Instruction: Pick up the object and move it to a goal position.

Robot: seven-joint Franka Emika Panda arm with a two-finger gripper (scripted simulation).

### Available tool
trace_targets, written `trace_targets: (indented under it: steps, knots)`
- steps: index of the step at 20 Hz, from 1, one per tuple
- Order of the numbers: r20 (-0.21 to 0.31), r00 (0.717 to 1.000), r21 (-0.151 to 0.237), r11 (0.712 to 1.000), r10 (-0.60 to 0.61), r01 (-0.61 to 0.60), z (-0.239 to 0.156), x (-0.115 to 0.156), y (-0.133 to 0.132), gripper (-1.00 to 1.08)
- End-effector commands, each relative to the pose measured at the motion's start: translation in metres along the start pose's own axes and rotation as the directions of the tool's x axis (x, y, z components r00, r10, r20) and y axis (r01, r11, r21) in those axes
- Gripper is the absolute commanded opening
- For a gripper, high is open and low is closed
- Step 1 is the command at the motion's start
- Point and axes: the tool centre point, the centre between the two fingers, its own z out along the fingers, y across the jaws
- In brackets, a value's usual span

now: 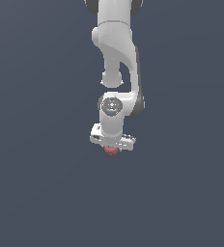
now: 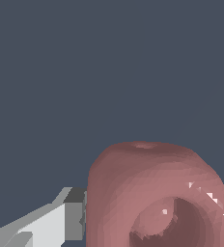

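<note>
With the dull-red apple-like object point(image 2: 155, 195) pinched in our closed hand point(image 1: 112, 147), we judge only carrying to the unseen goal remains.

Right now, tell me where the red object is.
In the exterior view the red object sits near the centre, directly under the white gripper; in the wrist view it fills the foreground between the fingers.

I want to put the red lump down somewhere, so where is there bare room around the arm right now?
Bare grey surface lies open on both sides of the arm and below it in the exterior view. The only crowded spot is directly under the gripper, where the red lump sits tight against the fingers; the wrist view shows one finger beside it.
</note>
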Motion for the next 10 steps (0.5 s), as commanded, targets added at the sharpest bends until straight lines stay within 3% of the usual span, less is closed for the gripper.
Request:
trace_targets:
  steps: [1, 10]
  knots:
    - [0.001, 1.000, 0.000, 1.000, 0.000, 0.000, 0.001, 0.000, 0.000, -1.00]
    - [-0.001, 1.000, 0.000, 1.000, 0.000, 0.000, -0.011, 0.001, 0.002, -1.00]
